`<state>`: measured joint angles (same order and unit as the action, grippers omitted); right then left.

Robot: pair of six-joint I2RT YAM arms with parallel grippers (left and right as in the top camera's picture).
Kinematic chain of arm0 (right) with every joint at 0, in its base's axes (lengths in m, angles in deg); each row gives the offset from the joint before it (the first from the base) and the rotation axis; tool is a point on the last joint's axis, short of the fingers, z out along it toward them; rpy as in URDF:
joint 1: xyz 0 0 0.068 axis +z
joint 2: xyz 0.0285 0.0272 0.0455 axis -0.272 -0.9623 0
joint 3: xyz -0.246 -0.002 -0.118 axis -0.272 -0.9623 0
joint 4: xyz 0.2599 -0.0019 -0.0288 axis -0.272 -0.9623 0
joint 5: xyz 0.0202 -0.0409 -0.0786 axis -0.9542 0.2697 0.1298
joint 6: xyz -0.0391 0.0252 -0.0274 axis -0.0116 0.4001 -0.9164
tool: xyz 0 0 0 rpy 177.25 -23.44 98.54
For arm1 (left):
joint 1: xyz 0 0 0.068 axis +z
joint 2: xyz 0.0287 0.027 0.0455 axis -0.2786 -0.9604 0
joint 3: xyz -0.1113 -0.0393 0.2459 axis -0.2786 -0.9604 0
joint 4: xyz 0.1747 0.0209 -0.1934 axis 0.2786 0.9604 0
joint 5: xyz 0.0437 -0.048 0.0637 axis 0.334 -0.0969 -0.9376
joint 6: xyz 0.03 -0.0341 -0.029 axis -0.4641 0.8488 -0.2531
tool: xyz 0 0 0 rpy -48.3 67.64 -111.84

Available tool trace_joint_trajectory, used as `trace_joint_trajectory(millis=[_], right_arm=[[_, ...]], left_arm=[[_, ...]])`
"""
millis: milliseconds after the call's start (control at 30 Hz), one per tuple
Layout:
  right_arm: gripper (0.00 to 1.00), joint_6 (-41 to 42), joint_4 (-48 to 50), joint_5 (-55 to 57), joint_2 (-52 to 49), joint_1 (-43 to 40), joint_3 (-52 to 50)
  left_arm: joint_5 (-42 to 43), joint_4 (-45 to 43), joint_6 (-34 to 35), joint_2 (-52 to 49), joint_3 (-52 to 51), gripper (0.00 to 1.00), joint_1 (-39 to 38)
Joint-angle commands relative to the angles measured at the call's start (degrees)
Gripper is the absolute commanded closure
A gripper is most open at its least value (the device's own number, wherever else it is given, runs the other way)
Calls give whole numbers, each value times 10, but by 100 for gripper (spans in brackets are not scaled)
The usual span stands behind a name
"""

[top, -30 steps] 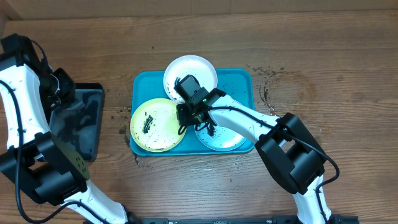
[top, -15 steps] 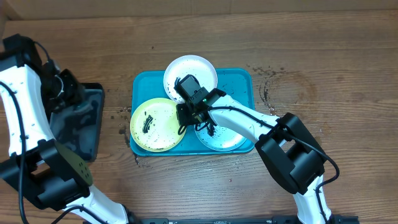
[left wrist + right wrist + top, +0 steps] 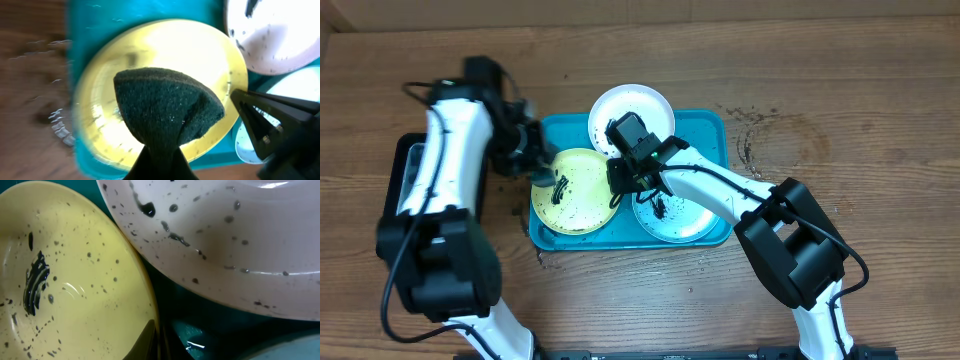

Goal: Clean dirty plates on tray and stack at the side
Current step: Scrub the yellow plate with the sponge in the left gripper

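The turquoise tray (image 3: 705, 130) holds three speckled plates: the white plate (image 3: 638, 108) at the back, the yellow-green plate (image 3: 575, 195) front left, the light blue plate (image 3: 685, 215) front right. My right gripper (image 3: 618, 180) is shut on the yellow-green plate's right rim (image 3: 75, 280), fingers (image 3: 157, 342) pinching the edge, with the white plate (image 3: 225, 240) just beyond. My left gripper (image 3: 160, 160) is shut on a dark green sponge (image 3: 167, 107) held just over the yellow-green plate (image 3: 125, 50); in the overhead view the sponge (image 3: 542, 165) is at the plate's left edge.
A black tray (image 3: 392, 195) lies left of the turquoise tray, mostly under my left arm. Dark crumbs (image 3: 750, 130) are scattered on the wooden table right of the tray. The right gripper's fingers (image 3: 265, 125) show in the left wrist view.
My left arm has swung right from the black tray to the yellow-green plate, carrying the sponge. The right gripper has kept its hold on the plate's rim.
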<state>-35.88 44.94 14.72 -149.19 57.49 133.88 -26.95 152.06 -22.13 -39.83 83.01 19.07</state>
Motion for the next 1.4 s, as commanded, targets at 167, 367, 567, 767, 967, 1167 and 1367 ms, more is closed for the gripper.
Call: trace_joint_trajectory(millis=[167, 367, 567, 767, 967, 1167, 1367], right_arm=[[95, 0, -2, -16, -4, -3, 20], [95, 0, -15, -43, -4, -5, 20], [94, 0, -18, -44, -4, -14, 20], [94, 0, -23, -43, -4, -14, 20], [94, 0, -28, -43, -4, -14, 20], [94, -4, -28, -43, -4, -14, 20], [94, -4, -28, -43, -4, -14, 20]], left_arm=[[13, -132, 0, 10, -122, 96, -77], [11, -205, 17, 10, -189, 96, -82], [-14, -253, 25, 10, -234, 80, -82], [-158, -244, 49, 10, -239, 96, -82], [-278, -223, 110, 10, -231, 96, -82], [-294, -216, 110, 10, -188, 96, -82], [-220, -154, 109, 10, -96, 96, -82]])
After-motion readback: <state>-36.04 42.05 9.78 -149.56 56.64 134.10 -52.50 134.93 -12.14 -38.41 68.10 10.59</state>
